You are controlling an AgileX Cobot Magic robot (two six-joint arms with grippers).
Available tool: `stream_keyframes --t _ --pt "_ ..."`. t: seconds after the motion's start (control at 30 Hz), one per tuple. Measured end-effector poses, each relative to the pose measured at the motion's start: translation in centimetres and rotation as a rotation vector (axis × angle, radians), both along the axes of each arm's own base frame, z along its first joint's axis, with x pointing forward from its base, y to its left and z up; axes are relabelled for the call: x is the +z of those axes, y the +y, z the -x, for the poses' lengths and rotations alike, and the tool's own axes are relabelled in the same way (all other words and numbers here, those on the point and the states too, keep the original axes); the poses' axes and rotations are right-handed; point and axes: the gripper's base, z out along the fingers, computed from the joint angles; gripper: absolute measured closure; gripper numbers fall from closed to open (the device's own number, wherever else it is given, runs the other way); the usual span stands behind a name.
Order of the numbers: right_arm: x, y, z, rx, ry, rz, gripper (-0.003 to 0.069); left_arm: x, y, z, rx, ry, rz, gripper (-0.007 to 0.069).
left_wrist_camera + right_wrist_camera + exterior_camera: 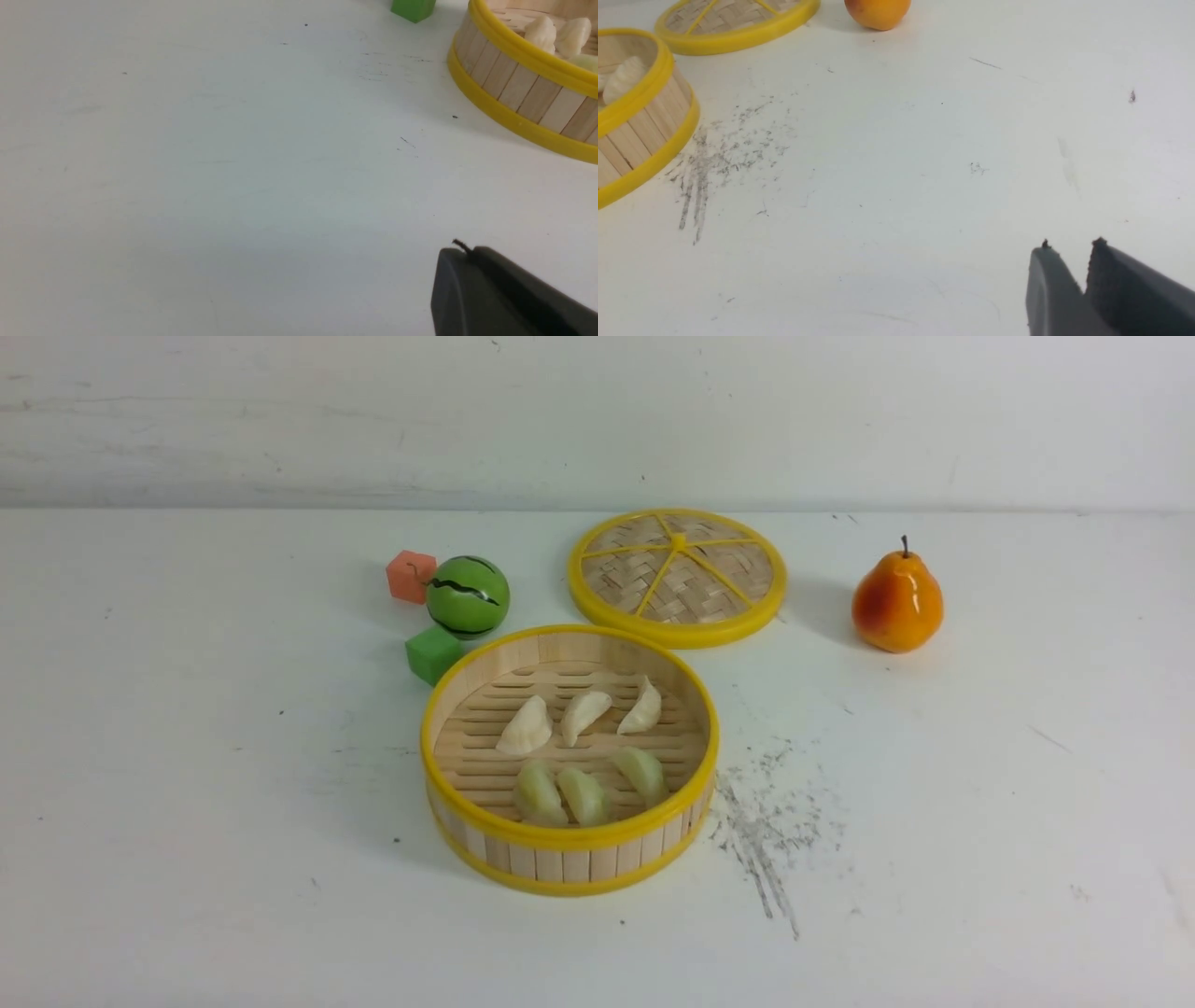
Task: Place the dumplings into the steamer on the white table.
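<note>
Steamer [569,845] nearest: six dumplings [583,747] inside, none left on table [187,803]. Task looks done. Left gripper [467,280] together; right gripper [1069,268] nearly together, empty.

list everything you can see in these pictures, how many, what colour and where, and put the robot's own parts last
white table: one, white, scuffed, under everything.
steamer: one, bamboo with yellow rims, centre front.
cream dumplings: three, cream-white, far row inside the steamer.
green dumplings: three, pale green, near row inside the steamer.
lid: one, woven with yellow rim, flat behind the steamer.
watermelon ball: one, green with dark stripes, behind the steamer to its left.
orange cube: one, left of the ball.
green cube: one, by the steamer's left rim.
pear: one, orange-yellow, right of the lid.
left gripper: dark grey jaws together, empty.
right gripper: dark grey jaws nearly together, empty.
</note>
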Motion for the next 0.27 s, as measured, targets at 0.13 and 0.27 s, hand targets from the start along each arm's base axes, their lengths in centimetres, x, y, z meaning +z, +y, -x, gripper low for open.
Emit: stream_keyframes --t 0.13,0.27 --pt "0.0 0.0 0.0 0.0 0.0 0.0 0.0526 0.0 0.0 0.0 0.0 0.0 0.0 0.0638" --pt "0.0 0.0 0.0 0.0 0.0 0.0 0.0522 0.0 0.0 0.0 0.0 0.0 0.0 0.0638"
